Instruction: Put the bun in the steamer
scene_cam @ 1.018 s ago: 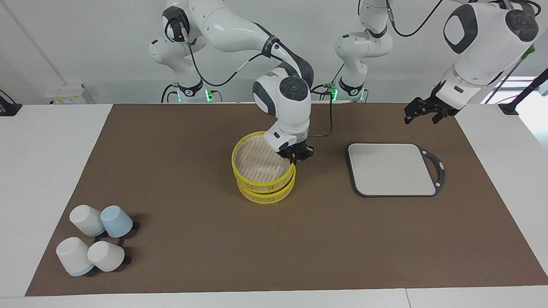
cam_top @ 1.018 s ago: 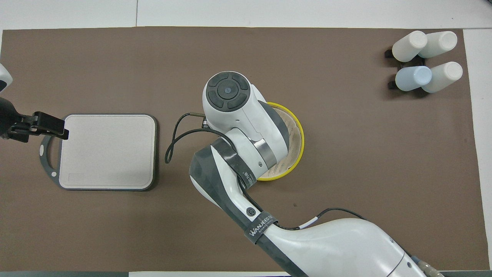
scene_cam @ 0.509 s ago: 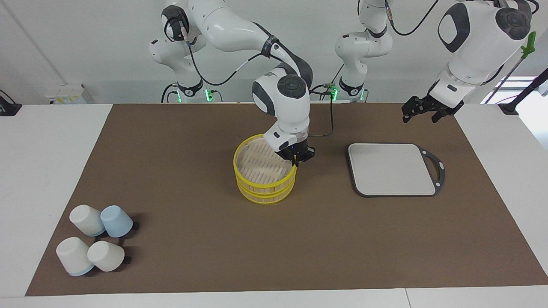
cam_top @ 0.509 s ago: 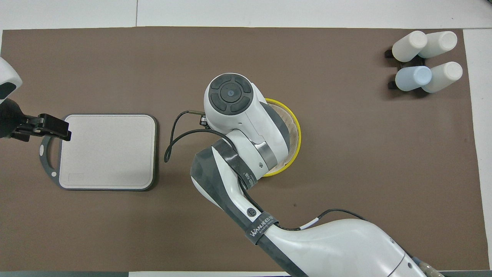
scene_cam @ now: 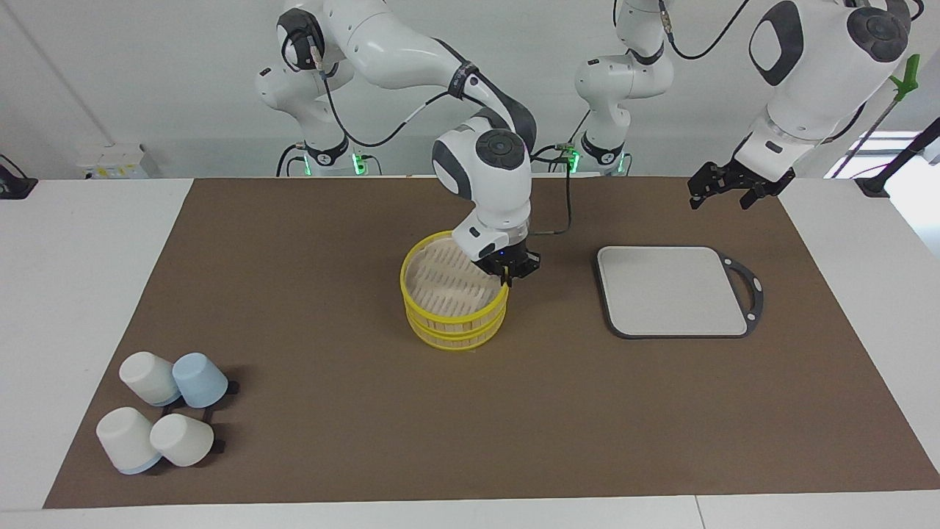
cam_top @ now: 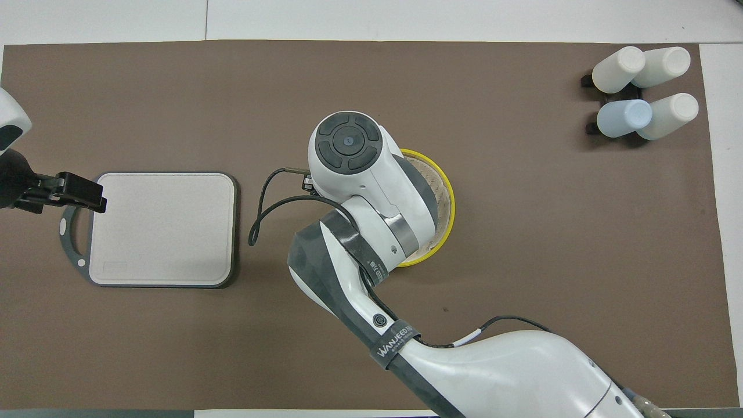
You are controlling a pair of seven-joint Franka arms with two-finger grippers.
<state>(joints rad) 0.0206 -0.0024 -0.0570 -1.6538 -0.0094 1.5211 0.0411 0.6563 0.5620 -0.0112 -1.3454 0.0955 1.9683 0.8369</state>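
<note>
The steamer stands mid-mat as two stacked yellow-rimmed tiers, the upper one sitting level on the lower. Only an arc of it shows in the overhead view, under my right arm. My right gripper is at the upper tier's rim on the side toward the left arm's end, shut on that rim. Its slatted floor is bare where it shows. The bun is not in view. My left gripper is open and empty in the air over the grey board's handle end; it also shows in the overhead view.
A grey rectangular board with a dark handle lies toward the left arm's end, also in the overhead view. Several white and blue cups lie grouped at the right arm's end, farther from the robots.
The upper tier, tilted and offset a second ago, has shifted toward the left arm's end and now sits level on the lower tier. My left gripper has risen slightly.
</note>
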